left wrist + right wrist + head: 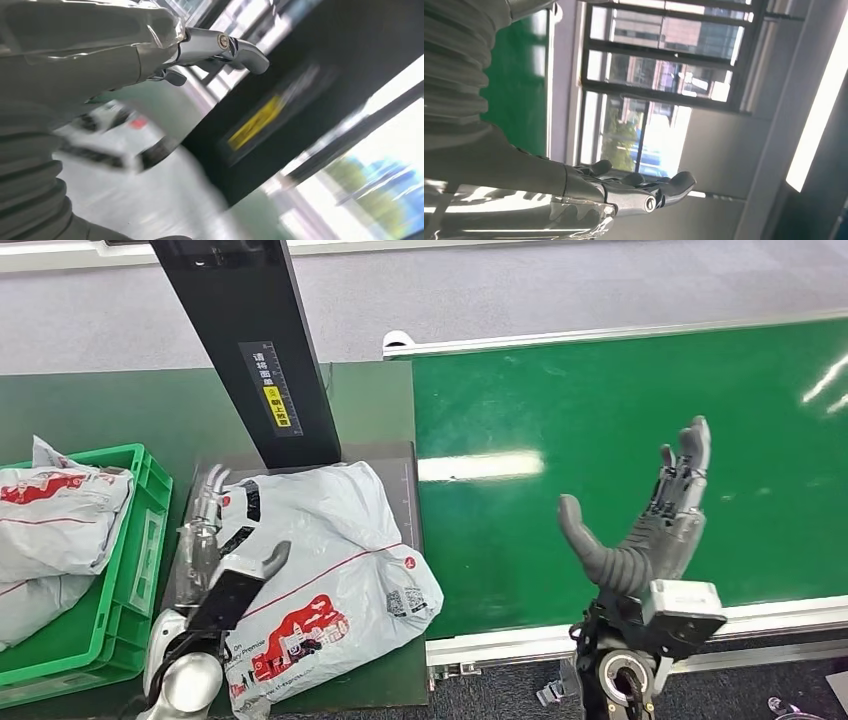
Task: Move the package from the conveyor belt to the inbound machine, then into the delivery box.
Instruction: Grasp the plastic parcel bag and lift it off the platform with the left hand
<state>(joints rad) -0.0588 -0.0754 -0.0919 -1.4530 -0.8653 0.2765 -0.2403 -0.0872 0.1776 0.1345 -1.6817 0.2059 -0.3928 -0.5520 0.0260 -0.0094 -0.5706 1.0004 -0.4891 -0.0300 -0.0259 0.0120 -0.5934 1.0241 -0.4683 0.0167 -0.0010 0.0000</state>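
1. Fingers, left hand (215, 540): extended and spread above the edge of the package (330, 580) on the side toward the delivery box (130, 570), thumb apart and clear of the bag. Judged purpose: to take hold for the transfer into the box.
2. Fingers, right hand (650, 525): extended and apart, holding nothing, raised above the conveyor belt (620, 440) well away from the package. Judged purpose: kept out of the way while the other hand works.
3. Package: grey-white plastic mailer, soft and wrinkled, with red graphics, a thin red line, black printing and a small code label near the belt-side corner. It lies flat on the dark plate of the inbound machine (250, 340), at the foot of the machine's black post, between the belt and the box.
4. Delivery box: green crate just beside the machine plate, on the side away from the belt. It holds similar mailers (55, 515).
5. Stage, as judged: the inbound step looks reached; the box step is not yet done.
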